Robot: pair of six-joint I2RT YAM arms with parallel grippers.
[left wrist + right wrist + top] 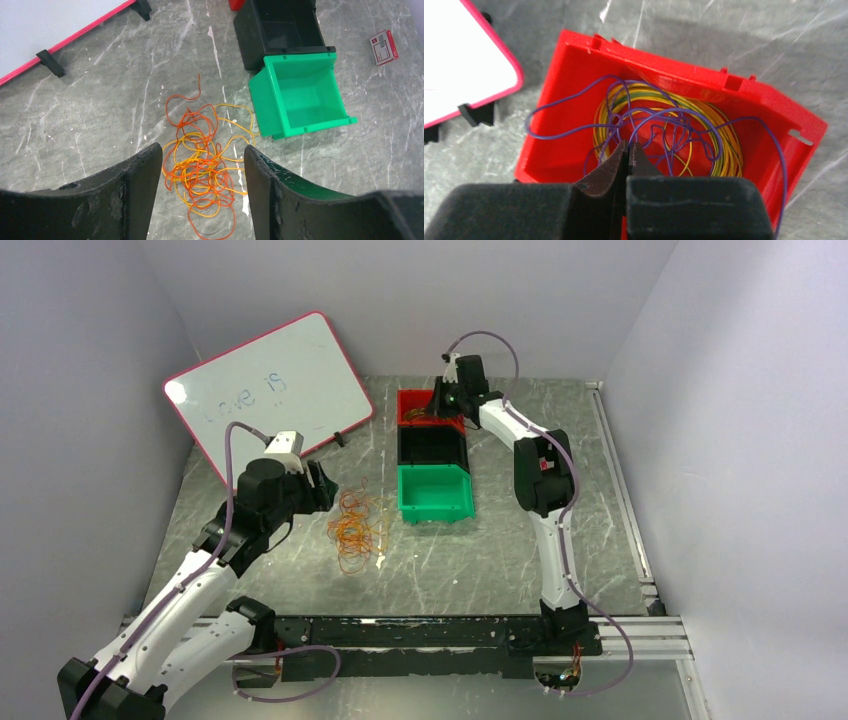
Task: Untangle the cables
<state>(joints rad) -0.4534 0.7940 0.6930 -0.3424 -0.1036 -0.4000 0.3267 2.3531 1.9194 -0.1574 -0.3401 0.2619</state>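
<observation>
Left gripper (324, 486) hangs with its jaws spread wide and nothing between them; through the gap, the wrist view looks down on the cables (200, 170), a loose tangle of thread-fine orange, yellow and reddish loops lying on the grey marbled table (90, 115). One orange strand trails out of the clump toward the far side; a yellow loop reaches almost to the green bin (267, 107), which stands just beside the tangle. Behind it in a row come a black bin (432, 445) and then a red bin (574, 100). Right gripper (628, 147) is poised over the red bin with its jaws pressed together; purple wires (559, 132) loop around its tip above a yellow-green coil (719, 135) in the bin's bottom, and one purple loop hangs over the bin's wall; whether a strand is pinched between the jaws cannot be told from this angle. A pink-framed whiteboard (270, 390) leans at the far left; a small red and white card (384, 47) lies on the table beyond the green bin.
</observation>
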